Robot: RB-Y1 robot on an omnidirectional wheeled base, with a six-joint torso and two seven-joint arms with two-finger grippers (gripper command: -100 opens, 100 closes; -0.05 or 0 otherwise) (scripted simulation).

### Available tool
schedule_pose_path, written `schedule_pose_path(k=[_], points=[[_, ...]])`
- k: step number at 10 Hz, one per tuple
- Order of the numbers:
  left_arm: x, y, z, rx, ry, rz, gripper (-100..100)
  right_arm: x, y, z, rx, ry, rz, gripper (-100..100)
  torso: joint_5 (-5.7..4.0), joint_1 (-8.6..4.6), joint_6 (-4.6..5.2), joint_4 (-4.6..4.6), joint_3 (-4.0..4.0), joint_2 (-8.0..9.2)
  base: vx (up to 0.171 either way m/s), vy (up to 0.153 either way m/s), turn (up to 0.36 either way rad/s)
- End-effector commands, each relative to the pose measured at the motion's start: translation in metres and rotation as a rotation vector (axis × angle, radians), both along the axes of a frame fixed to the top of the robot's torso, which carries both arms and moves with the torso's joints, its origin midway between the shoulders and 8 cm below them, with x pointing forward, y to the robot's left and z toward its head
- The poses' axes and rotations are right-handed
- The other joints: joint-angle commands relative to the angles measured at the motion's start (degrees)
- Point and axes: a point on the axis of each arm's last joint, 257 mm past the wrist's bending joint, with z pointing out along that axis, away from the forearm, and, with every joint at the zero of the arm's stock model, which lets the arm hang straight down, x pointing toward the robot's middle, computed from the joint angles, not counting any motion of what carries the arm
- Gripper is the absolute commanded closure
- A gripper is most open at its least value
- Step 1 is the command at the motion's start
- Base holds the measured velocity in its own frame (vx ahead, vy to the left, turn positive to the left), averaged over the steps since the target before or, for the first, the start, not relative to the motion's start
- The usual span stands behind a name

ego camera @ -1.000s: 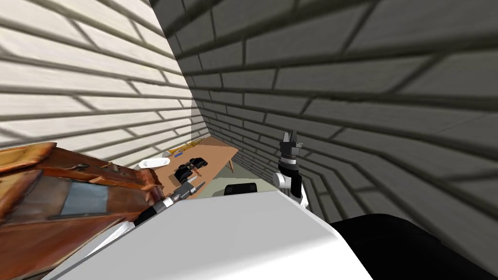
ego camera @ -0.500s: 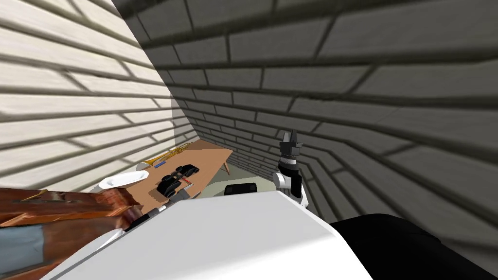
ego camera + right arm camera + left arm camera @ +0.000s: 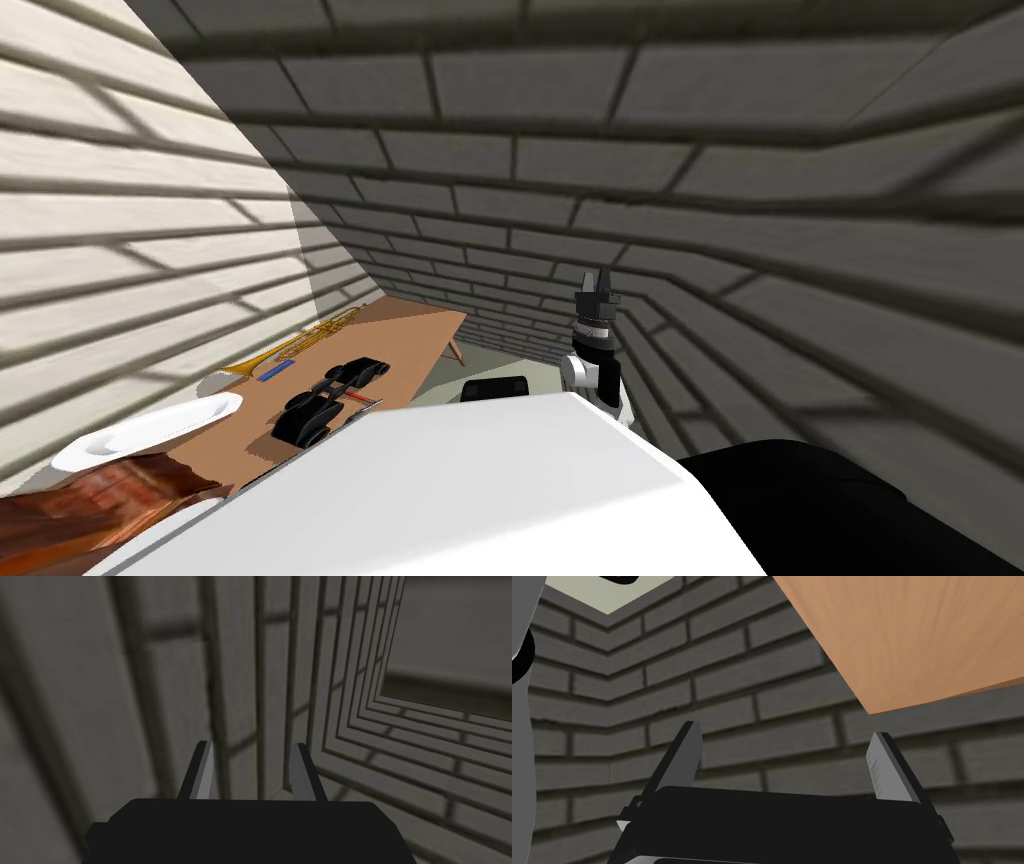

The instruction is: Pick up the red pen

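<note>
The red pen [image 3: 361, 398] is a thin red line on the brown wooden table [image 3: 420, 335], right beside a black toy car [image 3: 322, 402] and near the table's front edge. My left gripper [image 3: 784, 731] is open with nothing between its fingers; past them are a corner of the table's wood [image 3: 912, 641] and a dark brick wall. My right gripper [image 3: 598, 285] is raised upright to the right of the table, away from the pen. Its fingers [image 3: 204, 768] stand slightly apart and hold nothing.
On the table also lie a brass horn [image 3: 300, 344], a small blue item [image 3: 277, 371] and a white plate [image 3: 150, 432]. A brown leather bag [image 3: 90, 495] lies at the near left. Brick walls close in behind and to the right of the table.
My view has swung, so the table slid down and left and the brown bag mostly left the picture. My left forearm dropped behind my chest. The right arm has not moved.
</note>
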Motion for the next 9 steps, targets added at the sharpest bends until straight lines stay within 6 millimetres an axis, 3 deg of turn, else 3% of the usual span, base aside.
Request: schedule_pose_path(k=[1,2,3,4,5,6,7,9], points=[[-0.018,0.008,-0.009,0.045,0.032,-0.035,-100,0.0,0.0,0.0,0.0,0.0,0.0,0,0.0,0.0,0.0,0.0,0.0,0.0,0.021,0.008,-0.221],[-0.042,0.022,-0.021,0.103,0.081,-0.076,-100,0.0,0.0,0.0,0.0,0.0,0.0,0,0.0,0.01,-0.06,0.0,0.0,0.01,0.03,0.01,-0.311],[-0.044,0.023,-0.022,0.113,0.087,-0.088,-100,0.0,0.0,0.0,0.0,0.0,0.0,0,0.01,0.03,-0.02,0.0,-0.01,-0.02,0.025,0.013,-0.186],[-0.069,0.036,-0.033,0.168,0.136,-0.134,-100,0.0,0.0,0.0,0.0,0.0,0.0,0,0.01,0.02,-0.07,-0.01,-0.01,-0.01,0.03,0.001,-0.373],[-0.07,0.036,-0.034,0.174,0.14,-0.143,-100,0.0,0.0,0.0,0.0,0.0,0.0,0,0.0,-0.01,-0.01,-0.01,-0.01,-0.02,0.027,0.009,-0.15],[-0.095,0.049,-0.042,0.226,0.189,-0.191,-100,0.0,0.0,0.0,0.0,0.0,0.0,0,0.0,0.0,-0.08,-0.01,-0.02,-0.02,0.037,0.007,-0.269],[-0.096,0.049,-0.043,0.23,0.192,-0.197,-100,0.0,0.0,0.0,0.0,0.0,0.0,0,0.0,-0.01,-0.04,-0.01,-0.03,-0.04,0.028,0.011,-0.152],[-0.139,0.07,-0.054,0.313,0.276,-0.292,-100,0.0,0.0,0.0,0.0,0.0,0.0,0,0.0,0.01,-0.03,-0.01,-0.03,-0.05,0.042,0.012,-0.356]])
